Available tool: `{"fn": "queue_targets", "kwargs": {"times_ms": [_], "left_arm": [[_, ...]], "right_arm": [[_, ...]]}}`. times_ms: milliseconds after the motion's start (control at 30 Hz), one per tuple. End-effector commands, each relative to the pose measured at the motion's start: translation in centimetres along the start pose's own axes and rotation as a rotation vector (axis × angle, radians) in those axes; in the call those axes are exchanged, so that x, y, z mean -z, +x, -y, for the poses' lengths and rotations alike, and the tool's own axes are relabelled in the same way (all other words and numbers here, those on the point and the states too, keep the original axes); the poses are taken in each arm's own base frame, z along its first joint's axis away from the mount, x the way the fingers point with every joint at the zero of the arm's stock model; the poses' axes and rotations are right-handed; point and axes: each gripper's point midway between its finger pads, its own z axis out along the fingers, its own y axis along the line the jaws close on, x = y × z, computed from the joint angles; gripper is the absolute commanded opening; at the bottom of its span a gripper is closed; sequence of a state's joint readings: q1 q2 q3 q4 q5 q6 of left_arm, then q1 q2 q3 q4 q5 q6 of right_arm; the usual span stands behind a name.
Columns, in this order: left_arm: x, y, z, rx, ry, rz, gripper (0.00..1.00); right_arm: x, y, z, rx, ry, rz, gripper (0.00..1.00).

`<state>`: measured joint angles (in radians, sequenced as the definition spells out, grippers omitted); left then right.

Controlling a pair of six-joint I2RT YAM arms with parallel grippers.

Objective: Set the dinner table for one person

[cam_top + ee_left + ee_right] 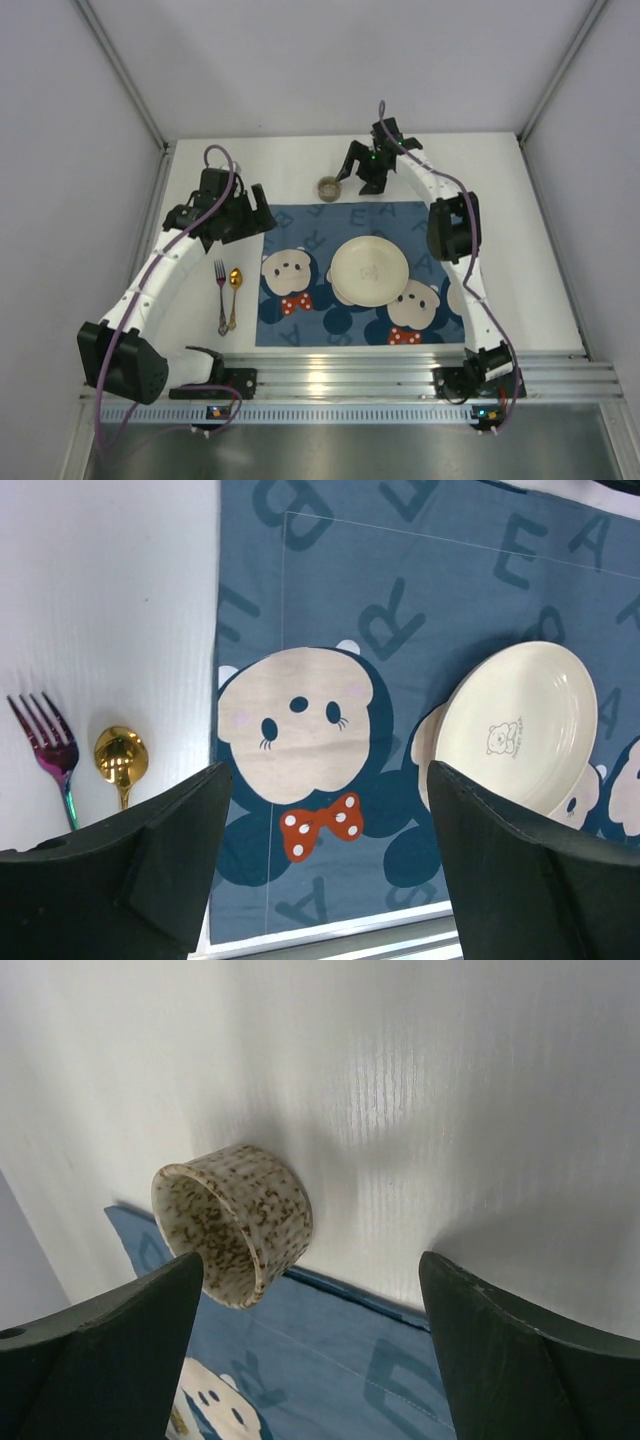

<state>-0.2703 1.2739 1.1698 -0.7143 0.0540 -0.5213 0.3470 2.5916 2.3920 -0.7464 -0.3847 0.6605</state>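
The white dinner table (530,250) carries a blue bear-print placemat (310,225). A cream plate (369,270) lies on the mat, at its centre. A speckled cup (329,187) stands on the table just beyond the mat's far edge. An iridescent fork (221,295) and a gold spoon (234,290) lie side by side left of the mat. My left gripper (262,212) is open and empty, raised over the mat's far left corner; its view shows the plate (520,725), fork (50,750) and spoon (121,755). My right gripper (358,175) is open and empty just right of the cup (235,1220).
Grey walls enclose the table on the left, back and right. An aluminium rail (400,375) with both arm bases runs along the near edge. The placemat's far edge (330,1360) lies under the right gripper (310,1260).
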Motion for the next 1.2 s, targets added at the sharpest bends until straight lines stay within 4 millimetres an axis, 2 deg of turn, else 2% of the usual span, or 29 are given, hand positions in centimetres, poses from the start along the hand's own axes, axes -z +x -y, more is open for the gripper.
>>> {"fn": "queue_targets", "kwargs": {"times_ms": [0,133,167,200,333,433,467,500,533,600,667,833,867,933,967,1033,1067,1100,1133,1167], "left_arm": [[1.4,-0.1,-1.1,0.012,-0.048,0.022,0.84],[2.0,-0.2,-2.0,0.003,-0.085,0.035,0.84],[2.1,-0.4,-2.1,0.0,-0.089,0.039,0.84],[2.2,-0.3,-2.4,-0.001,-0.097,0.035,0.84],[2.4,-0.6,-2.8,-0.015,-0.116,0.036,0.84],[2.6,-0.9,-3.0,-0.024,-0.124,0.037,0.84],[2.6,-1.0,-3.1,-0.028,-0.126,0.037,0.84],[2.7,-1.1,-3.2,-0.029,-0.128,0.038,0.84],[2.6,-1.1,-3.3,-0.032,-0.128,0.036,0.84],[2.6,-1.2,-3.3,-0.033,-0.128,0.034,0.84],[2.4,-1.2,-3.3,-0.033,-0.128,0.032,0.83],[2.1,-1.3,-3.4,-0.033,-0.133,0.029,0.83],[2.0,-1.3,-3.4,-0.035,-0.132,0.031,0.83],[1.8,-1.0,-3.5,-0.038,-0.13,0.021,0.83],[1.6,-1.0,-3.4,-0.039,-0.126,0.022,0.83],[1.1,-0.2,-3.5,-0.037,-0.117,-0.001,0.83],[0.9,0.1,-3.6,-0.038,-0.113,-0.007,0.82],[0.6,0.2,-3.6,-0.036,-0.111,-0.007,0.82],[0.3,1.0,-3.5,-0.037,-0.09,-0.035,0.82],[0.1,1.3,-3.5,-0.036,-0.082,-0.042,0.82]], "right_arm": [[-0.3,-1.7,-3.2,0.049,-0.049,0.097,0.88],[-1.7,-1.0,-3.2,0.054,-0.029,0.092,0.76],[-1.9,-0.8,-3.2,0.056,-0.025,0.093,0.69],[-2.2,-0.5,-3.2,0.06,-0.01,0.095,0.66],[-3.0,-0.3,-2.5,0.063,0.015,0.096,0.58],[-3.0,-0.4,-2.1,0.067,0.032,0.104,0.42],[-3.0,-0.4,-2.1,0.067,0.035,0.106,0.31],[-2.9,-0.7,-2.1,0.066,0.034,0.116,0.26],[-2.8,-1.0,-2.1,0.063,0.032,0.123,0.13],[-2.3,-1.6,-2.3,0.061,0.031,0.141,0.03],[-1.5,-2.4,-3.0,0.075,0.019,0.171,0.0],[3.6,-6.1,-5.9,0.103,-0.067,0.282,0.0],[6.0,-7.4,-6.4,0.098,-0.086,0.319,0.0],[8.1,-8.3,-5.8,0.09,-0.08,0.341,0.0],[10.8,-9.2,-4.9,0.078,-0.064,0.374,0.0],[13.5,-9.7,-3.4,0.081,-0.028,0.406,0.0],[17.3,-10.7,-3.0,0.075,-0.02,0.461,0.0],[17.1,-9.7,0.0,0.058,0.051,0.437,0.0],[18.0,-8.9,1.6,0.041,0.098,0.425,0.0],[19.8,-8.3,4.5,0.01,0.17,0.432,0.0]]}}
